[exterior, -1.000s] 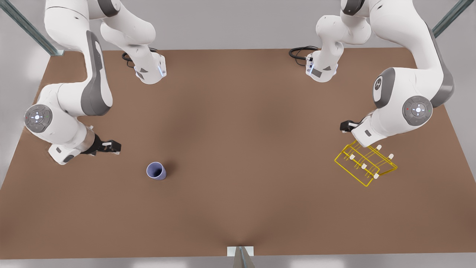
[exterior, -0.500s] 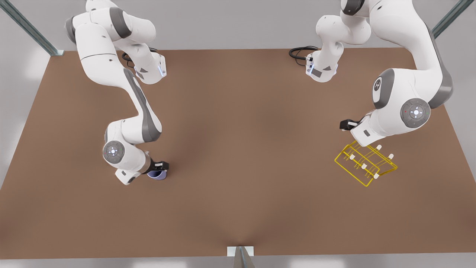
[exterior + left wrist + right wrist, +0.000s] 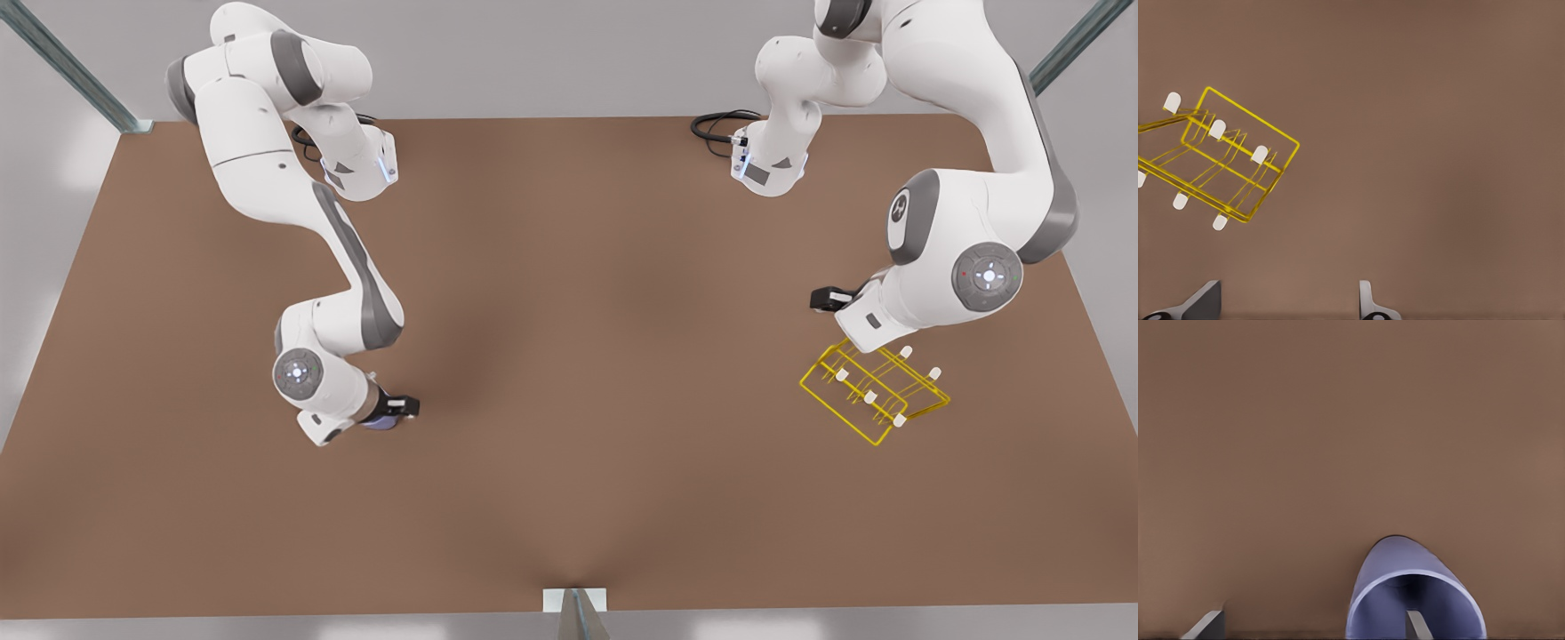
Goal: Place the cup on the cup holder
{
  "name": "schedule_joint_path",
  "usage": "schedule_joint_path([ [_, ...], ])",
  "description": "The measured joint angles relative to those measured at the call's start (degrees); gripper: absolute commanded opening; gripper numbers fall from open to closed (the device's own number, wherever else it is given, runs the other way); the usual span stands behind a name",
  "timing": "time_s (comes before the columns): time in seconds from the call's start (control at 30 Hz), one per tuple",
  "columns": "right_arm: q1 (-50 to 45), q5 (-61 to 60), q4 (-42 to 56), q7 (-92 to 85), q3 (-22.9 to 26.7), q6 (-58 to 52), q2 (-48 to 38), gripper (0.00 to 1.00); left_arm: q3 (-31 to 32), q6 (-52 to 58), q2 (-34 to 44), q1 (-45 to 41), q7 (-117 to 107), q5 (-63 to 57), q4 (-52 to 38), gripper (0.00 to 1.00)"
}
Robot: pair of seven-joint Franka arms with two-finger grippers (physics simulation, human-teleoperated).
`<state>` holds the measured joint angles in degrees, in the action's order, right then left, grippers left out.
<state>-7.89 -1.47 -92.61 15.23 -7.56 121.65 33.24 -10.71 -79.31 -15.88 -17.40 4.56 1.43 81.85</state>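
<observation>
While the right end effector (image 3: 402,411) hangs low at the cup (image 3: 380,424) on the front view's left, its fingers are spread: in the right wrist view one fingertip (image 3: 1417,625) sits inside the cup's (image 3: 1415,597) mouth and the other (image 3: 1205,625) stands well out to the side over bare table (image 3: 1338,420), so nothing is clamped yet. That suggests a grip on the wall, one finger inside the rim and one outside. The cup rests on the table (image 3: 569,356), mostly hidden beneath the wrist in the front view, with just a sliver of lavender showing.

It looks like a small, plain, handleless tumbler, probably light and rigid, with smooth tapered sides that could slide out of a loose pinch. A hold on the wall just under the rim seems sensible, firm enough that the cup does not swing or tip when lifted; a grip too near the very edge may let it pivot.

Across the table, on the front view's right, the left end effector (image 3: 1288,303) waits with its fingers apart and empty, just beside the cup holder (image 3: 876,396). The holder (image 3: 1225,160) is a thin yellow wire rack with white-capped prongs, likely light itself and easy to nudge, so the cup should come down onto a prong gently.
</observation>
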Motion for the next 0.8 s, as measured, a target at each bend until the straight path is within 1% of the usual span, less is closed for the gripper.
schedule_joint_path([
  [0.3, -0.8, 2.3, -1.9, 1.5, -0.1, -4.8, 2.5, 1.00, 0.0, 0.1, -0.2, 0.0, -0.1, 0.0, 0.0, 1.00],
  [0.33, -1.0, 2.6, -2.0, 1.6, -0.1, -4.6, 3.2, 0.97, 0.0, 0.1, -0.2, 0.0, -0.1, 0.0, 0.0, 1.00],
  [0.37, -1.2, 3.0, -2.0, 1.7, -0.2, -4.2, 3.8, 0.79, 0.0, 0.1, -0.2, 0.0, -0.1, 0.0, 0.0, 1.00],
  [0.4, -1.2, 3.5, -2.0, 1.8, -0.2, -3.7, 4.1, 0.52, 0.0, 0.1, -0.3, 0.0, -0.1, 0.0, 0.0, 1.00],
  [0.43, -1.0, 3.9, -2.0, 1.9, -0.1, -3.0, 4.3, 0.43, 0.0, 0.1, -0.3, 0.0, -0.1, 0.0, 0.0, 1.00],
  [0.47, -0.8, 4.2, -2.0, 2.0, -0.1, -2.4, 4.4, 0.40, 0.0, 0.1, -0.3, 0.0, -0.1, 0.0, 0.0, 1.00],
  [0.57, -0.1, 4.6, -1.9, 2.1, 0.1, -0.7, 4.4, 0.40, 0.0, 0.1, -0.3, 0.0, -0.1, 0.0, 0.0, 1.00],
  [0.6, 0.0, 4.7, -1.8, 2.1, 0.1, -0.3, 4.4, 0.37, 0.0, 0.1, -0.3, 0.0, -0.1, 0.0, 0.0, 1.00],
  [0.63, 0.1, 4.8, -1.8, 2.2, 0.1, 0.1, 4.5, 0.21, 0.0, 0.1, -0.3, 0.0, -0.1, 0.0, 0.0, 1.00],
  [0.8, -0.2, 5.3, -1.5, 1.9, 0.2, 2.2, 4.4, 0.21, 0.0, 0.0, -0.4, 0.0, -0.1, 0.0, 0.1, 1.00],
])
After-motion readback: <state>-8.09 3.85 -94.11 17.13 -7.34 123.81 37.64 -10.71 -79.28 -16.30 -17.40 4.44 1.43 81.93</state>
